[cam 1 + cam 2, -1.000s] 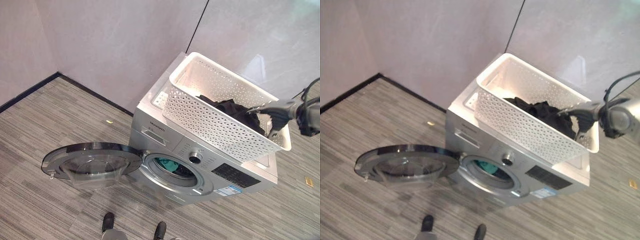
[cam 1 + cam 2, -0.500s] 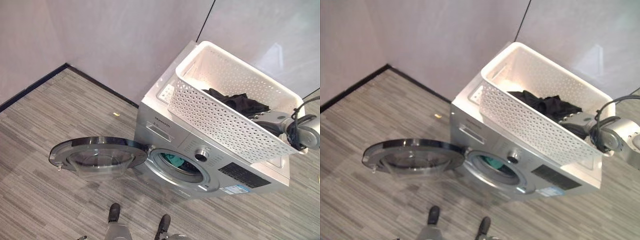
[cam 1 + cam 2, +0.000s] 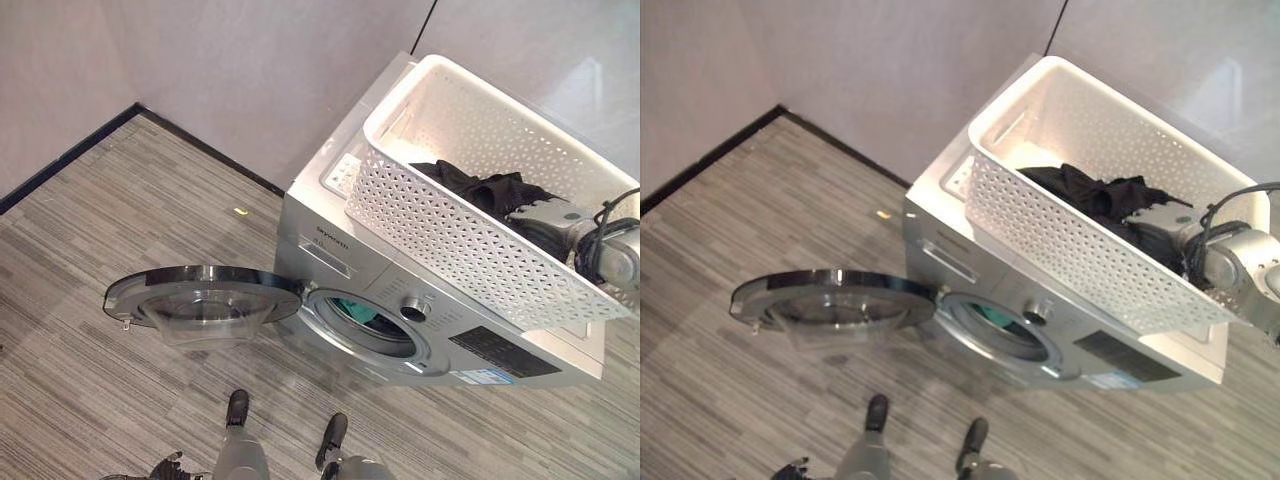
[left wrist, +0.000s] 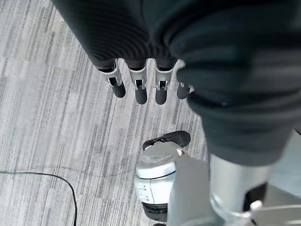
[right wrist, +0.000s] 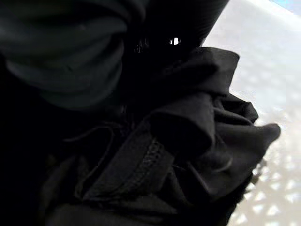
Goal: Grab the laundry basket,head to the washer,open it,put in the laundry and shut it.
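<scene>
A white perforated laundry basket [image 3: 470,240] sits on top of a silver front-loading washer [image 3: 330,225], which stands against a pale wall [image 3: 250,70] at the scene's one-to-three o'clock side. Black laundry [image 3: 485,190] lies heaped inside the basket toward its three o'clock end. The robot's right hand [image 3: 545,215] reaches over the basket's rim from three o'clock and sinks into the dark cloth; in the right wrist view folds of black fabric [image 5: 188,136] press up against the hand, with the basket's white patterned wall [image 5: 263,188] beyond. The fingers are buried in the cloth, so whether they are closed on it cannot be told.

The washer's round door [image 3: 200,300] hangs swung wide to nine o'clock of the drum opening [image 3: 365,320], and a teal garment [image 3: 355,312] shows inside the drum. A round control knob [image 3: 413,308] sits just at two o'clock of the opening.

The left hand [image 4: 141,87] hangs low over the grey striped floor [image 3: 110,220], fingers straight and relaxed, holding nothing and touching nothing.
</scene>
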{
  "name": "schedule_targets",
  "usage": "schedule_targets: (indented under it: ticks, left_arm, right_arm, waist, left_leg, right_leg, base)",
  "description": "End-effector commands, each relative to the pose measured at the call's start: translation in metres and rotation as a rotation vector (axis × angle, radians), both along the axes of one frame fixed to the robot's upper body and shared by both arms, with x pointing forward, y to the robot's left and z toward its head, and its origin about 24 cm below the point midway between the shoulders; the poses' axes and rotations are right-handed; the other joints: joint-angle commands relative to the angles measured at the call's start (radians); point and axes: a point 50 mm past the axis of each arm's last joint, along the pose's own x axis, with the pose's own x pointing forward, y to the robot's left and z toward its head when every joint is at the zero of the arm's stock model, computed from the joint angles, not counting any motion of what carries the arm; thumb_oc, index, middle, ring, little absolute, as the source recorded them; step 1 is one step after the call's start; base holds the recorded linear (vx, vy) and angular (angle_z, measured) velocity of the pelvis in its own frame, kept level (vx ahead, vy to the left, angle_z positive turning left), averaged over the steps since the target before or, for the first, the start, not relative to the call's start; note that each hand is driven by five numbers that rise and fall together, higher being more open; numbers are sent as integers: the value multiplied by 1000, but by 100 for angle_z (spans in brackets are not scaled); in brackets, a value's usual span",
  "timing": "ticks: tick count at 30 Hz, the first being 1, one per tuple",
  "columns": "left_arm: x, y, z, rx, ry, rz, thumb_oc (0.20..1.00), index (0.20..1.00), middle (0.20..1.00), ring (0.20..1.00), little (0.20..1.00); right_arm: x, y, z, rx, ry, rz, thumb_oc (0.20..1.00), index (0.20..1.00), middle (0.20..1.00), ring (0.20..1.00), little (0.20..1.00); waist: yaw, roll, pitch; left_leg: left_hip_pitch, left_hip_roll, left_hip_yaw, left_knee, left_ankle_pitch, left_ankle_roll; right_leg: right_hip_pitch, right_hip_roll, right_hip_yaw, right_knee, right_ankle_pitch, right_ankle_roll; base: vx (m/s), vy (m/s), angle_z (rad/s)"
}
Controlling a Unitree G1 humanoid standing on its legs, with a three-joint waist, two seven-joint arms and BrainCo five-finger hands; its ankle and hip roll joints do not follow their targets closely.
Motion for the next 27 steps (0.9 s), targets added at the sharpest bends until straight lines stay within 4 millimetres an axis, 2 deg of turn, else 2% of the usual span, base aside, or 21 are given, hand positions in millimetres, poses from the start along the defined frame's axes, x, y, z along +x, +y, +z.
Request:
schedule_targets:
  ticks: [1,6,7,9,15,18,21,23,25,27]
  left_arm:
    - [1,-16,-6,-27,31,-67,1000,1000,1000,1000,1000]
    - [-6,-15,-8,-26,55,-59,1000,1000,1000,1000,1000]
    - [-9,-13,-8,-17,65,-53,1000,1000,1000,1000,1000]
    - [-15,-14,-9,-20,85,-56,1000,1000,1000,1000,1000]
    - [-31,-18,-13,-22,150,-63,1000,1000,1000,1000,1000]
    - [-33,-19,-14,-20,160,-67,1000,1000,1000,1000,1000]
    - [-32,-18,-14,-6,170,-83,1000,1000,1000,1000,1000]
    - [-32,-17,-14,3,181,-83,1000,1000,1000,1000,1000]
    - [-29,-11,-11,28,172,-63,1000,1000,1000,1000,1000]
    - [-29,-7,-10,49,169,-35,1000,1000,1000,1000,1000]
  right_arm:
    - [4,-20,41,56,-198,-115,200,200,200,200,200]
    - [7,-27,50,92,-262,-153,200,200,200,200,200]
    - [6,-32,65,118,-347,-180,200,200,200,200,200]
    - [5,-34,65,152,-375,-183,200,200,200,200,200]
    - [3,-41,87,343,-558,-216,200,200,200,200,200]
    - [1,-47,91,420,-620,-244,200,200,200,200,200]
    - [3,-60,89,693,-732,-317,200,200,200,200,200]
    - [9,-68,88,1031,-817,-363,200,200,200,200,200]
    - [17,-63,105,1295,-896,-329,200,200,200,200,200]
    - [24,-47,141,1421,-953,-216,200,200,200,200,200]
  waist:
    - [41,25,-27]
    - [41,31,-61]
    - [46,38,-70]
    - [42,42,-84]
    - [43,50,-111]
    - [45,50,-117]
    - [49,48,-127]
    - [58,44,-133]
    - [63,39,-144]
    - [63,34,-159]
  left_leg:
    - [52,-9,-29,-43,-47,36]
    - [67,-12,-32,-44,-47,36]
    - [80,-8,-31,-44,-52,33]
    - [82,-12,-32,-47,-49,36]
    - [105,-13,-29,-50,-56,40]
    - [110,-13,-29,-51,-57,41]
    - [114,-12,-33,-52,-57,41]
    - [129,-5,-34,-51,-64,38]
    - [140,-4,-34,-50,-66,36]
    - [153,1,-33,-49,-68,32]
  right_leg:
    - [-14,-59,17,5,23,65]
    - [5,-62,6,5,16,63]
    - [20,-59,3,5,11,63]
    - [21,-62,1,2,13,63]
    - [39,-62,3,1,11,65]
    - [42,-62,3,0,10,64]
    - [48,-60,2,0,8,63]
    - [66,-55,0,2,-1,60]
    - [80,-53,-5,3,-6,58]
    - [97,-50,-7,5,-12,57]
  base:
    - [0,0,0]
    - [13,-6,2]
    - [3,-9,3]
    - [17,9,4]
    - [9,2,2]
    - [0,0,0]
    - [0,0,0]
    - [17,-11,-1]
    - [8,-1,2]
    - [10,-5,9]
